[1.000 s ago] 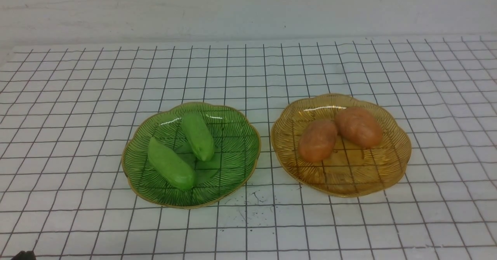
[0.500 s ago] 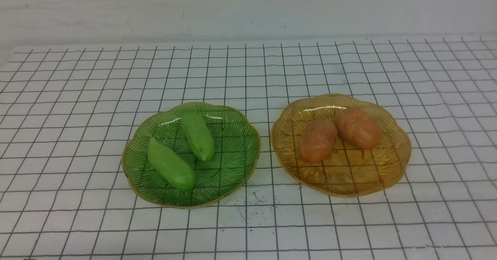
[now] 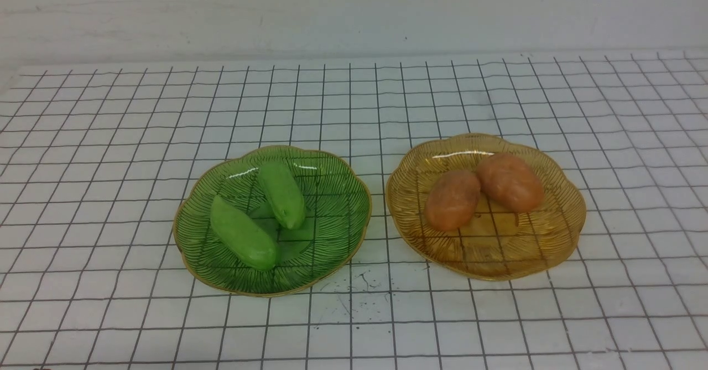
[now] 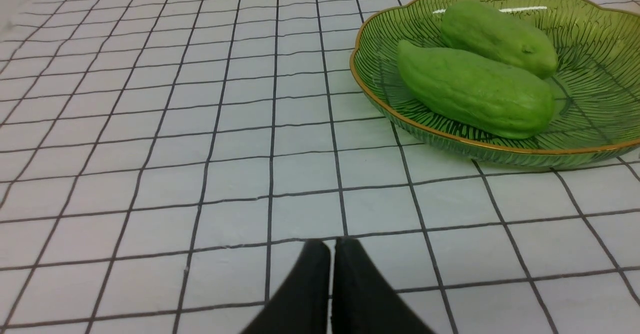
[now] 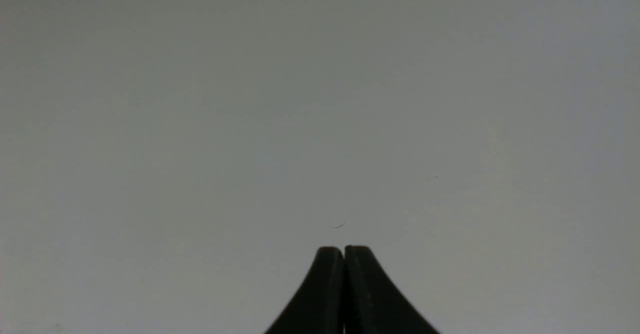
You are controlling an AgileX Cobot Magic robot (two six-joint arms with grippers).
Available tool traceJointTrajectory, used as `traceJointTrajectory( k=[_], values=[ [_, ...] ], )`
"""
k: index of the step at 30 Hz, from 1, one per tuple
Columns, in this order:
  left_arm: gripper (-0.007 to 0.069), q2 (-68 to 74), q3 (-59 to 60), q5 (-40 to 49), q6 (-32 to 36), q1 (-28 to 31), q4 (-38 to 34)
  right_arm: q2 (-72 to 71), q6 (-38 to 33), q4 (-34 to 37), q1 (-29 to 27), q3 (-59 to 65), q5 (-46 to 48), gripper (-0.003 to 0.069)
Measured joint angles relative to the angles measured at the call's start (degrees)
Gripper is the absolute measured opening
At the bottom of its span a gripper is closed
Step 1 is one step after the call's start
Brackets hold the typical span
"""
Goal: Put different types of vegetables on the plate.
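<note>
A: Where are your vegetables lying?
B: Two cucumbers [image 3: 243,233] are lying in the green plate [image 3: 337,237], two potatoes [image 3: 452,199] in the amber plate [image 3: 558,232].
A: Your end effectors?
B: Left end effector [image 4: 332,248] and right end effector [image 5: 344,254] are both staying closed, holding nothing.

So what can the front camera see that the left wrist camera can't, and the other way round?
Only the front view shows the amber plate with its two orange-brown vegetables, and the whole table with the wall behind it. Only the left wrist view shows the left gripper, its black fingers pressed together over the gridded cloth, holding nothing. Both show the green plate and the two green vegetables lying in it, the nearer one and the farther one.
</note>
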Motion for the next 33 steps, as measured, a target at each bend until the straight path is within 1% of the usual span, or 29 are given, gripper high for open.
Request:
traceJointTrajectory(
  k=[4,6,9,13,15,16,17,19,24,33],
  values=[
    [-0.0007,0.0,0.0,0.0,0.0,0.0,0.0,0.0,-0.9,-2.5,-0.3,0.7,3.8,-0.0014],
    [-0.0007,0.0,0.0,0.1,-0.1,0.0,0.0,0.0,-1.2,-4.7,-2.8,3.0,7.1,-0.0014],
    [-0.0007,0.0,0.0,0.1,-0.1,0.0,0.0,0.0,-1.3,-5.5,-6.9,7.1,10.2,-0.0014],
    [-0.0007,0.0,0.0,0.1,-0.1,0.0,0.0,0.0,-1.4,-6.4,-11.9,15.6,11.7,-0.0014],
    [-0.0007,0.0,0.0,0.1,-0.1,0.0,0.0,0.0,-1.5,-6.8,-12.9,20.6,11.8,-0.0014],
    [-0.0007,0.0,0.0,0.1,-0.1,0.0,0.0,0.0,-1.5,-6.7,-13.1,21.2,11.9,-0.0014],
    [-0.0007,0.0,0.0,0.1,-0.1,0.0,0.0,0.1,-1.5,-6.7,-13.4,26.3,12.3,-0.0014],
    [-0.0007,0.0,0.0,0.2,-0.1,0.0,0.0,0.1,-0.3,-6.5,-13.5,28.7,14.3,-0.0014],
    [-0.0007,0.0,0.0,0.2,-0.1,0.0,0.1,0.1,1.3,-6.2,-12.9,28.7,14.7,-0.0014],
    [-0.0007,0.0,0.0,0.2,-0.1,0.0,0.1,0.1,1.5,-6.2,-12.8,28.7,14.7,-0.0014]
  ],
)
